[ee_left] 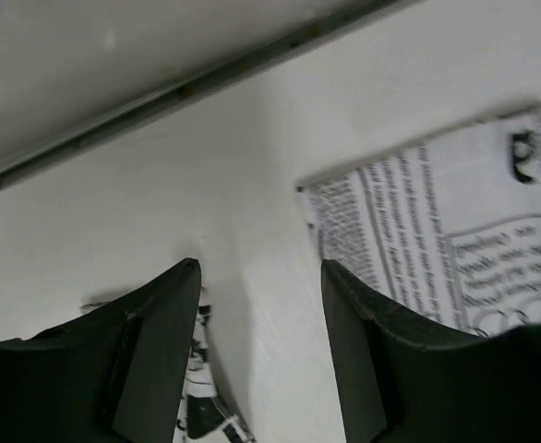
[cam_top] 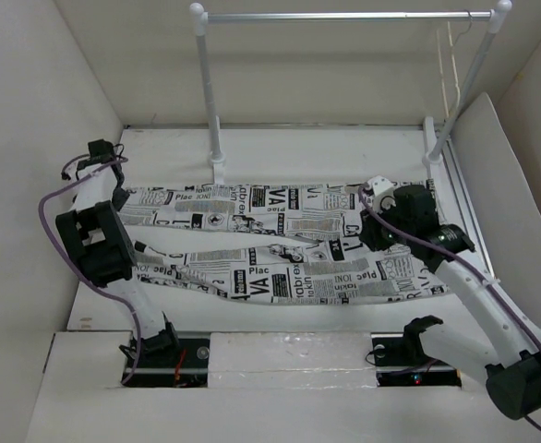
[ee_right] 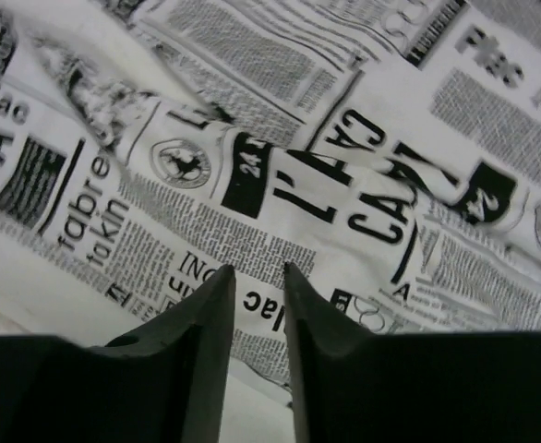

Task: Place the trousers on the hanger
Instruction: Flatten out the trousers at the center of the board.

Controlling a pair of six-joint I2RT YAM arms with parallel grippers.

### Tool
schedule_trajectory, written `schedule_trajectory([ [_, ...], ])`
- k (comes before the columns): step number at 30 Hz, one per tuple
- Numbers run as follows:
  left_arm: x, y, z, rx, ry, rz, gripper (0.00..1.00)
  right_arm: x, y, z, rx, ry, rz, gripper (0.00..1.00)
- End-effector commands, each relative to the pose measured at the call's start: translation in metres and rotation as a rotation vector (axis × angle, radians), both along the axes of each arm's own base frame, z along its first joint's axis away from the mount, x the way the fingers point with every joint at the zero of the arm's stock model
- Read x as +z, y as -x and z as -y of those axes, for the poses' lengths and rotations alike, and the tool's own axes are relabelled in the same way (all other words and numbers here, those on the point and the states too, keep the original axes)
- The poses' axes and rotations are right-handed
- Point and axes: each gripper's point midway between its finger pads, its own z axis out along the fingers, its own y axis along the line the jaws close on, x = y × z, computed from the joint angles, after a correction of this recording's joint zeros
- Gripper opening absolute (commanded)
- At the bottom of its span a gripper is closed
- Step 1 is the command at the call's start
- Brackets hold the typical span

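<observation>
The trousers (cam_top: 280, 245) lie flat across the table, legs to the left and waist to the right. My left gripper (cam_top: 123, 197) is open at the left end of the far leg. In the left wrist view its jaws (ee_left: 261, 268) straddle bare table. A leg end (ee_left: 437, 231) lies to their right and a bit of fabric (ee_left: 197, 388) shows under the left finger. My right gripper (cam_top: 368, 236) hovers well above the waist part (ee_right: 280, 175). Its jaws (ee_right: 258, 269) stand a narrow gap apart and hold nothing. The cream hanger (cam_top: 454, 69) hangs at the rail's right end.
A metal rail (cam_top: 344, 16) on white posts (cam_top: 210, 101) stands at the back of the table. White walls close in on the left and right. A slanted white panel (cam_top: 492, 175) lies along the right side.
</observation>
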Motion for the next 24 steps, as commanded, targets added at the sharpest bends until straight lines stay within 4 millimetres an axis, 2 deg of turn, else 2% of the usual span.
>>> schedule_trajectory([
  [1, 0.033, -0.032, 0.023, -0.127, 0.014, 0.148, 0.51, 0.026, -0.035, 0.02, -0.159, -0.052, 0.089, 0.28],
  [2, 0.035, -0.038, 0.037, -0.166, 0.052, 0.186, 0.51, 0.029, -0.047, 0.041, -0.246, -0.064, 0.106, 0.0],
  [5, 0.049, -0.042, 0.08, -0.295, 0.056, 0.291, 0.52, 0.027, -0.068, 0.069, -0.359, -0.114, 0.115, 0.0],
  [6, 0.053, -0.04, 0.098, -0.343, 0.062, 0.326, 0.52, 0.024, -0.078, 0.092, -0.438, -0.123, 0.111, 0.0],
  [7, 0.052, -0.038, 0.098, -0.349, 0.056, 0.338, 0.54, 0.02, -0.084, 0.105, -0.483, -0.12, 0.108, 0.03],
  [8, 0.053, -0.04, 0.107, -0.379, 0.071, 0.364, 0.57, 0.023, -0.091, 0.12, -0.536, -0.118, 0.118, 0.17],
  [9, 0.051, -0.04, 0.111, -0.38, 0.085, 0.391, 0.57, 0.021, -0.098, 0.135, -0.584, -0.111, 0.117, 0.23],
  [10, 0.05, -0.043, 0.113, -0.386, 0.095, 0.403, 0.57, 0.008, -0.107, 0.16, -0.68, -0.124, 0.074, 0.28],
  [11, 0.047, -0.046, 0.119, -0.403, 0.126, 0.411, 0.58, 0.011, -0.117, 0.173, -0.714, -0.148, 0.097, 0.36],
  [12, 0.044, -0.053, 0.124, -0.421, 0.141, 0.414, 0.58, 0.005, -0.124, 0.184, -0.754, -0.186, 0.087, 0.41],
  [13, 0.043, -0.056, 0.125, -0.425, 0.149, 0.411, 0.58, 0.0, -0.127, 0.209, -0.818, -0.224, 0.085, 0.45],
  [14, 0.039, -0.058, 0.127, -0.428, 0.159, 0.406, 0.57, -0.008, -0.137, 0.222, -0.848, -0.265, 0.088, 0.51],
  [16, 0.04, -0.065, 0.127, -0.428, 0.157, 0.427, 0.57, -0.009, -0.143, 0.244, -0.905, -0.376, 0.112, 0.53],
  [18, 0.042, -0.075, 0.126, -0.425, 0.148, 0.473, 0.57, -0.013, -0.153, 0.265, -0.984, -0.393, 0.157, 0.57],
  [20, 0.039, -0.083, 0.127, -0.412, 0.16, 0.493, 0.57, -0.009, -0.168, 0.277, -0.957, -0.413, 0.219, 0.58],
  [21, 0.032, -0.091, 0.127, -0.407, 0.17, 0.487, 0.58, -0.03, -0.172, 0.279, -0.954, -0.398, 0.165, 0.58],
  [22, 0.03, -0.096, 0.127, -0.402, 0.176, 0.484, 0.58, -0.021, -0.183, 0.289, -0.953, -0.368, 0.186, 0.58],
  [23, 0.025, -0.101, 0.127, -0.386, 0.19, 0.48, 0.58, -0.027, -0.186, 0.293, -0.949, -0.342, 0.157, 0.59],
  [24, 0.02, -0.11, 0.126, -0.379, 0.193, 0.468, 0.57, -0.051, -0.191, 0.298, -0.931, -0.307, 0.105, 0.6],
])
